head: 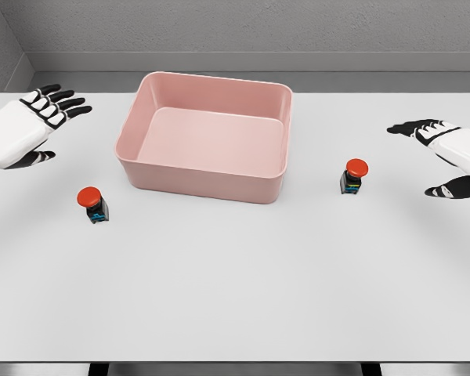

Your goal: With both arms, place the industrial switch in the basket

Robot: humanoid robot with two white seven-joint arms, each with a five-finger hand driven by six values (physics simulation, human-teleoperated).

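Two industrial switches stand on the white table, each a small dark block with a red mushroom button. One switch [93, 204] is left of the pink basket [200, 178], the other switch [353, 175] is to its right. The basket is a shallow rectangular tub with nothing inside. My left hand [39, 125] hovers at the far left, above and behind the left switch, fingers spread, holding nothing. At the far right edge my right hand [442, 153] is likewise open, to the right of the right switch and apart from it.
The white table [235, 298] fills the view, with a grey wall behind it. The table's front edge runs along the bottom of the picture.
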